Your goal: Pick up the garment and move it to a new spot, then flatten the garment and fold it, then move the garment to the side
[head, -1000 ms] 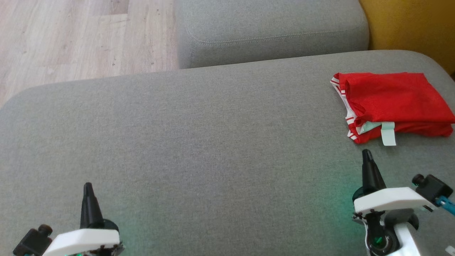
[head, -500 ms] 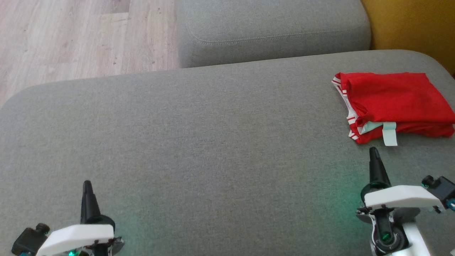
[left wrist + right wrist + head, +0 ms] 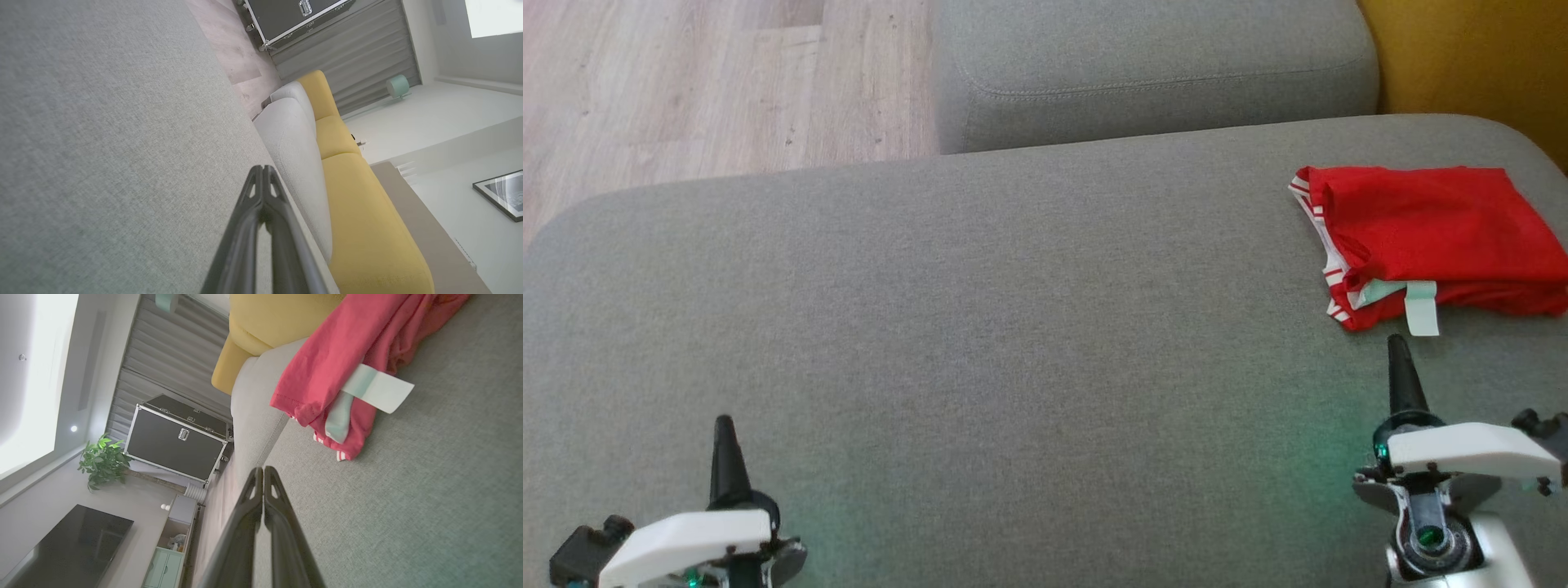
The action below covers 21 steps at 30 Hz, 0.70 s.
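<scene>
The right gripper [image 3: 1397, 347] has its two long dark fingers pressed together, and it holds nothing. Its tip points at the folded red cloth garment [image 3: 1437, 229] and is close to it but not touching.

The garment lies flat on the far right part of the big grey fabric sofa seat [image 3: 1013, 286]. It has red and white stripes along its left edge. A pale green tag [image 3: 1419, 308] sticks out from its near edge, on the side facing the right gripper.

The left gripper [image 3: 723, 429] is at the near left, well apart from the garment. Its fingers are pressed together too, and it is empty.

Past the seat, on the far side, sits a second grey cushion [image 3: 1152, 73]. A light wooden floor [image 3: 686, 82] is at the far left and a yellow sofa [image 3: 1462, 57] at the far right.
</scene>
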{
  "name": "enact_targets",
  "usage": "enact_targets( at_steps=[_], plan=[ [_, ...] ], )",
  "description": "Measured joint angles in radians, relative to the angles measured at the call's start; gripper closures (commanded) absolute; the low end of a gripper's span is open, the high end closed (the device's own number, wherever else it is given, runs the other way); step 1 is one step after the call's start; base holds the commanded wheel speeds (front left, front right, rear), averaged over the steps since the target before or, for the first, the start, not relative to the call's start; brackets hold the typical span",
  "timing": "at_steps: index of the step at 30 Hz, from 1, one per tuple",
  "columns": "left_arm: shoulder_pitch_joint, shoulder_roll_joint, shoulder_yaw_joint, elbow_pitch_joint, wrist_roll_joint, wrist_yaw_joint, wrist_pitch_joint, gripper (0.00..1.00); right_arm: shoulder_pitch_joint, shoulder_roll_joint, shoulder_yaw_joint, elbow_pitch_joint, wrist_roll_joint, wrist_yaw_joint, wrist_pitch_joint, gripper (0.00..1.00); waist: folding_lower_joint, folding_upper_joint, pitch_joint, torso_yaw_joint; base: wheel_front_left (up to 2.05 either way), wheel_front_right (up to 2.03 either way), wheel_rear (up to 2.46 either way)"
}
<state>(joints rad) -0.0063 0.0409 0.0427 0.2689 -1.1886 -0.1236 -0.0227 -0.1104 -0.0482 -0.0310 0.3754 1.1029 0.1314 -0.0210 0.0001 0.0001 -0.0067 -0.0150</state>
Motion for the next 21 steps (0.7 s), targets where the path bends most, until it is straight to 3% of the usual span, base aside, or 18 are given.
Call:
enact_targets(
  at_steps=[21],
  plan=[
    [-0.021, 0.0, 0.019, 0.002, -0.18, 0.0, 0.058, 1.0, 0.003, 0.001, -0.044, -0.04, 0.216, 0.0, 0.058, 1.0, 0.0, 0.0, 0.004, 0.007, 0.0, 0.0, 0.0]
  ],
)
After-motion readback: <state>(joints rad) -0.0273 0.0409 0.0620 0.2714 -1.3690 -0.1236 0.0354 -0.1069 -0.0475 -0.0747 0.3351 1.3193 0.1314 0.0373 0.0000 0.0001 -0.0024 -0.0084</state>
